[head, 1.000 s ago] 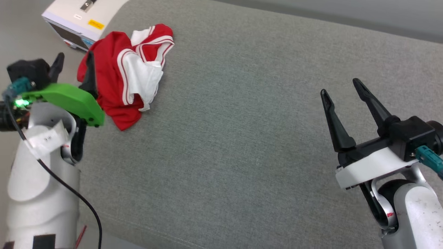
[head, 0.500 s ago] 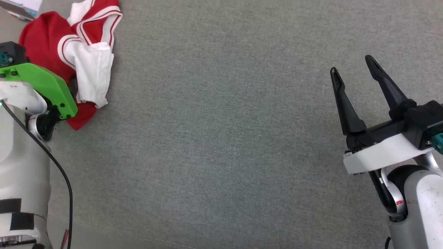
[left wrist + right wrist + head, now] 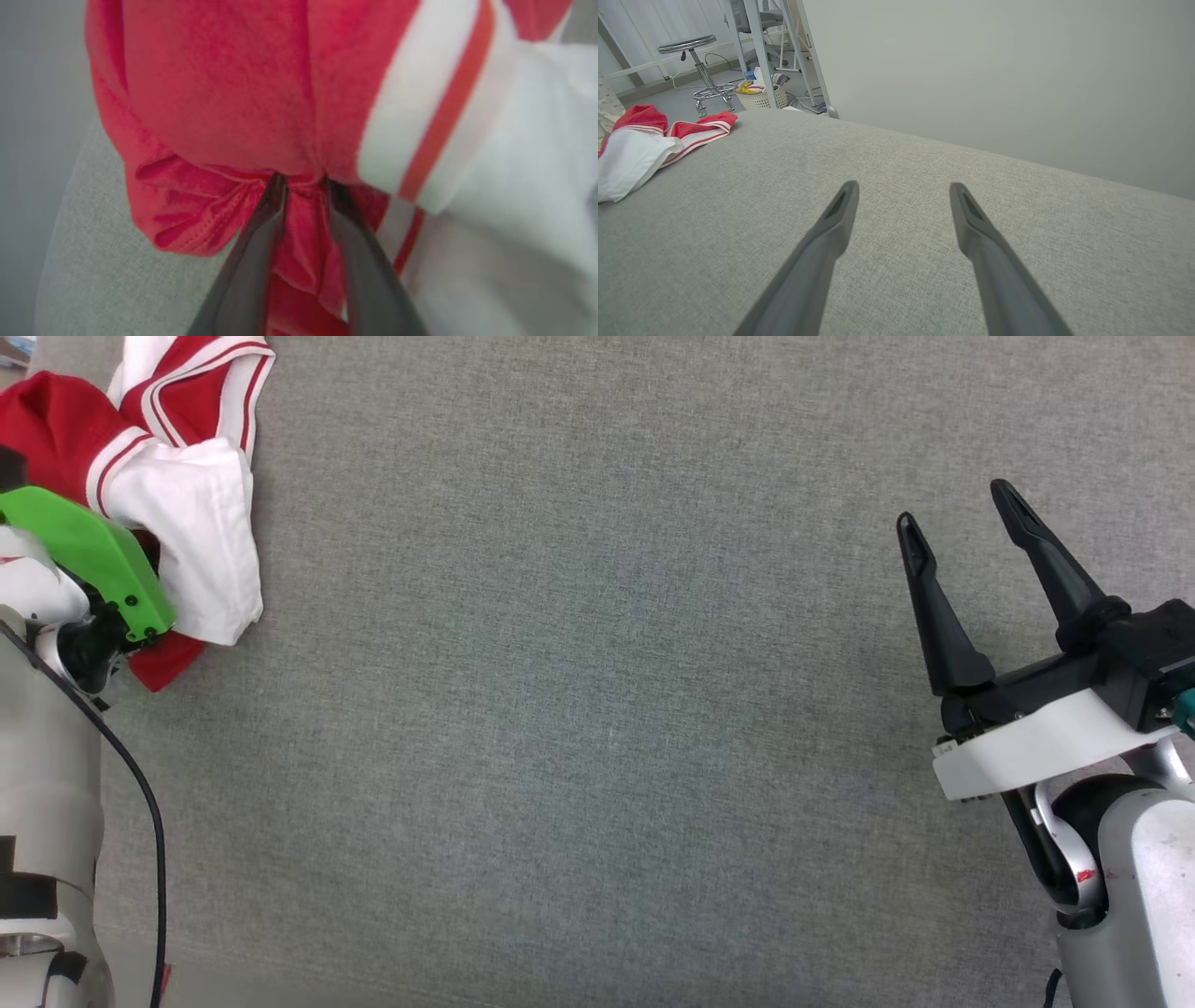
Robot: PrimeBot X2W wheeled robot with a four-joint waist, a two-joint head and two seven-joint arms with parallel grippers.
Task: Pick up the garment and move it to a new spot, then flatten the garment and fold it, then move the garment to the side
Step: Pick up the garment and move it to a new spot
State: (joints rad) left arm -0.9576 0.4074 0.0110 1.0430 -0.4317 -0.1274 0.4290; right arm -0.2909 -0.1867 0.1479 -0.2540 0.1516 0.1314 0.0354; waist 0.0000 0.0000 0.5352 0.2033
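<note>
The garment (image 3: 191, 513) is seen bunched at the far left of the table (image 3: 597, 709), a fold of its red cloth pinched between the narrow-set fingers of the left gripper (image 3: 301, 179). The right gripper (image 3: 957, 509) is held wide and empty, well apart from it

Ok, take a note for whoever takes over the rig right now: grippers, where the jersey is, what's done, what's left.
Left gripper: fingers pinched on a bunched red fold of the garment.
Right gripper: open, empty, over the grey padded surface, well clear of the garment.
Garment: crumpled heap lying at the surface's far left.
Done: grasp made; it looks not yet lifted.
Left: move it to a new spot, flatten, fold, set aside.
</note>
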